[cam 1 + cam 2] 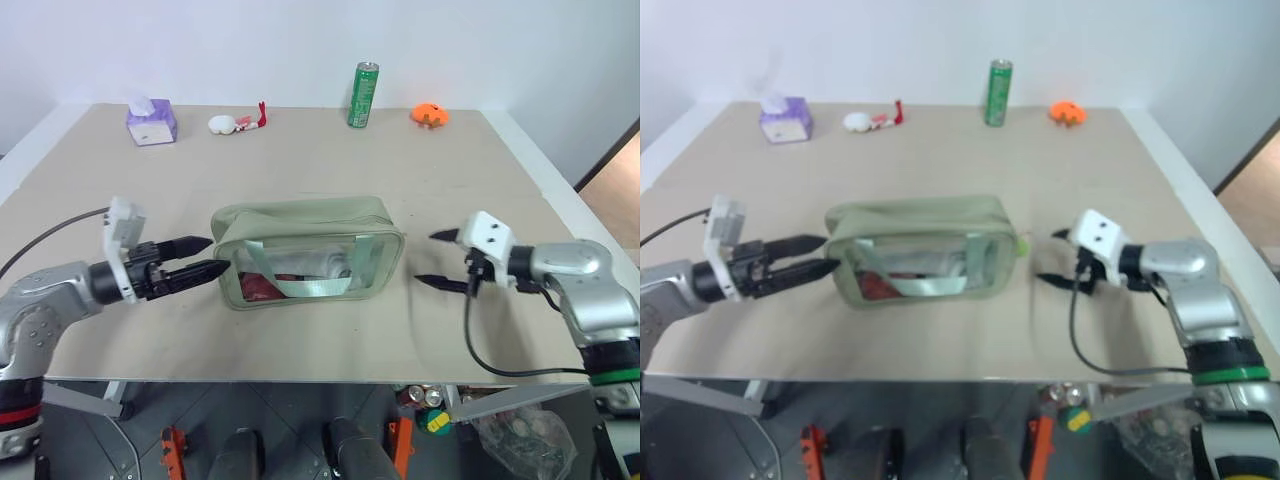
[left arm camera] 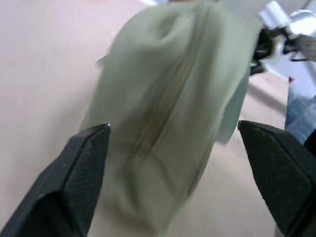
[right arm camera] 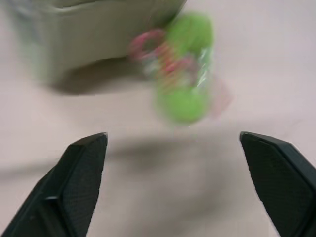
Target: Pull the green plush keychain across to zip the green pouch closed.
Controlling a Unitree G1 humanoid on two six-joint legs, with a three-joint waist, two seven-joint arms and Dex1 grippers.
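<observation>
Green pouch (image 1: 308, 254) sits near middle of tan surface (image 1: 330, 160), clear panel facing near edge, top looks zipped. Left end effector (image 1: 196, 257) just off pouch's left end, fingers spread, gripping nothing. Right end effector (image 1: 437, 259) right of pouch, fingers wide apart, empty. Green plush keychain (image 3: 186, 74) hangs at pouch's right end. Far edge: purple tissue box (image 1: 151, 120), green can (image 1: 363, 95).
</observation>
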